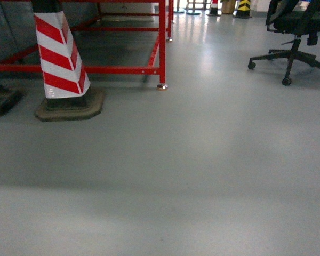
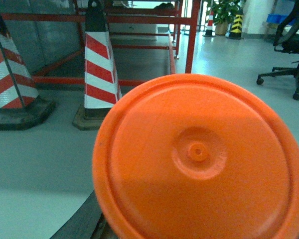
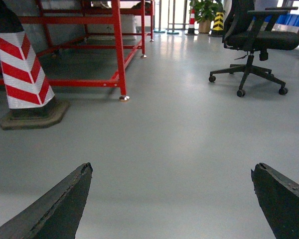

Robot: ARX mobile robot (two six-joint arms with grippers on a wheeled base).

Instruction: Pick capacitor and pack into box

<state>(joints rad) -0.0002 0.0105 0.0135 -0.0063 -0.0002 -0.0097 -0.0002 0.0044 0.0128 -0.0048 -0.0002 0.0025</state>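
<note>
Grey glossy floor (image 1: pixel 202 170) fills our head view, with a red-and-white striped post on a dark base (image 1: pixel 61 53), a red metal frame (image 1: pixel 161 42) and a black wheeled office chair (image 1: pixel 296 32) around it — neither arm, capacitor nor pink box appears in that view. Our right gripper (image 3: pixel 172 199) hangs over bare floor with its two dark fingers (image 3: pixel 55 209) wide apart and nothing between them. Our left wrist view is mostly blocked by a round orange plastic disc (image 2: pixel 199 159) — the left gripper is holding it.
</note>
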